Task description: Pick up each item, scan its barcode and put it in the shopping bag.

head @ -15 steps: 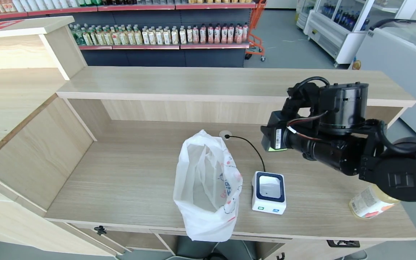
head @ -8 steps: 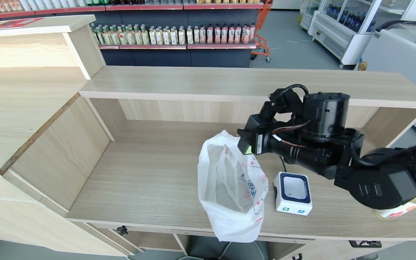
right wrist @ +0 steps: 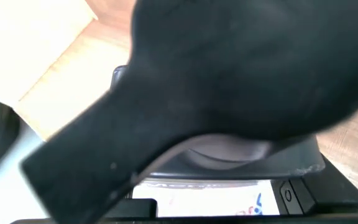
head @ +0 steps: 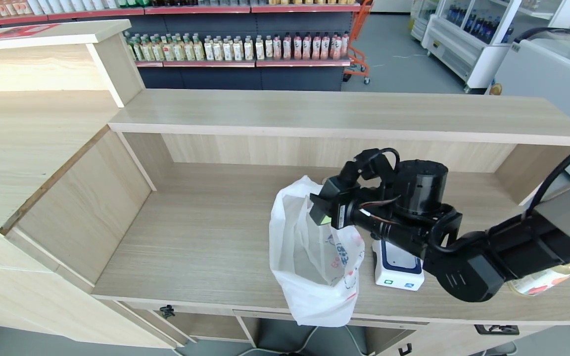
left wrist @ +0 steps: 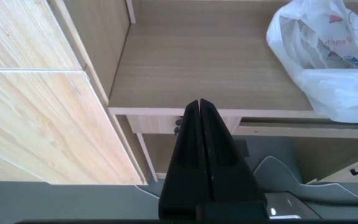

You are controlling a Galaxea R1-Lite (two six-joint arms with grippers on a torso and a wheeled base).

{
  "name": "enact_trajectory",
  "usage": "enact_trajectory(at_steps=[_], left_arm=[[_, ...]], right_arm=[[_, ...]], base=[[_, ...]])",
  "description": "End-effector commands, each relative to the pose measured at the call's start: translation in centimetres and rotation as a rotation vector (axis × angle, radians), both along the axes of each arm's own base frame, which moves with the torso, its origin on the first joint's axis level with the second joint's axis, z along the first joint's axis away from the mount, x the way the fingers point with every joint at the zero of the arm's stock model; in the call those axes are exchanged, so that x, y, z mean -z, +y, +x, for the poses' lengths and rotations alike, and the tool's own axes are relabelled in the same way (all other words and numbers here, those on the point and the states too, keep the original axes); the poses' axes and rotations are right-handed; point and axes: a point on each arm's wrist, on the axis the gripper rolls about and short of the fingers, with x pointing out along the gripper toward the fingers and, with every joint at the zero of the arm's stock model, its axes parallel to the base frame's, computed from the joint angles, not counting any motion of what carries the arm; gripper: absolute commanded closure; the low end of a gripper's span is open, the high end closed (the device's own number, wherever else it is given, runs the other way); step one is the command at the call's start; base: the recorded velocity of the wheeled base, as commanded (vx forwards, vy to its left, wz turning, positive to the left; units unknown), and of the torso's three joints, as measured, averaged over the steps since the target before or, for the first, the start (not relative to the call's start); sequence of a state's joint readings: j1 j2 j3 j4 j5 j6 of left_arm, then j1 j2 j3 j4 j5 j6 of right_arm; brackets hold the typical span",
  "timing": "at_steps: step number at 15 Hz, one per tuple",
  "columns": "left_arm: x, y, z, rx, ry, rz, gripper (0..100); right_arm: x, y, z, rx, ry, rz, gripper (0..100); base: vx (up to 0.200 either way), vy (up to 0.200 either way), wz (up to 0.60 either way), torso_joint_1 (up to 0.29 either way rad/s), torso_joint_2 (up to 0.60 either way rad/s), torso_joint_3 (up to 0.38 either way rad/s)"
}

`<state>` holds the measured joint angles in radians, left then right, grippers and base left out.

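The bag [head: 314, 257] stands open-mouthed on the counter [head: 206, 232], directly beneath the right gripper [head: 322, 210], which hangs over its rim. That gripper is partly open and has hold of an item. The scanner [head: 396, 269] sits just behind the gripper, under its forearm, close against the bag's side. Farther back along the same arm a bottle [head: 542, 282] is near the counter's front edge, half hidden by the arm. The left gripper [left wrist: 199, 124] is pressed fully together and holds nothing; it hangs below the counter's front edge, with the bag well off to one side of it. Drink shelves [head: 235, 49] line the room beyond.
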<state>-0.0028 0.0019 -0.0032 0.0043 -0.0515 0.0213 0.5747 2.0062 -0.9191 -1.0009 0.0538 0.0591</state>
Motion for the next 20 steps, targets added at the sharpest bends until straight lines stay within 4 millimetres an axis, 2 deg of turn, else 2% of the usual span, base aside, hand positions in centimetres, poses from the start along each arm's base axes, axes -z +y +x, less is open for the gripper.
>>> enact_trajectory(at_steps=[1,7,10,20], left_arm=[[0.0,0.0,0.0,0.001,0.0,0.0,100],[0.0,0.0,0.0,0.001,0.0,0.0,100],[0.0,0.0,0.0,-0.001,0.0,0.0,100],[0.0,0.0,0.0,0.001,0.0,0.0,100]], right_arm=[[4.0,0.5,1.7,-0.004,-0.006,-0.021,100],[10.1,2.3,3.0,-0.147,-0.006,-0.167,100],[10.8,3.1,2.7,-0.174,0.005,-0.189,100],[14.7,4.8,5.7,-0.187,-0.115,-0.318,100]], base=[[0.0,0.0,0.0,0.0,0.0,0.0],[0.0,0.0,0.0,0.0,0.0,0.0],[0.0,0.0,0.0,0.0,0.0,0.0],[0.0,0.0,0.0,0.0,0.0,0.0]])
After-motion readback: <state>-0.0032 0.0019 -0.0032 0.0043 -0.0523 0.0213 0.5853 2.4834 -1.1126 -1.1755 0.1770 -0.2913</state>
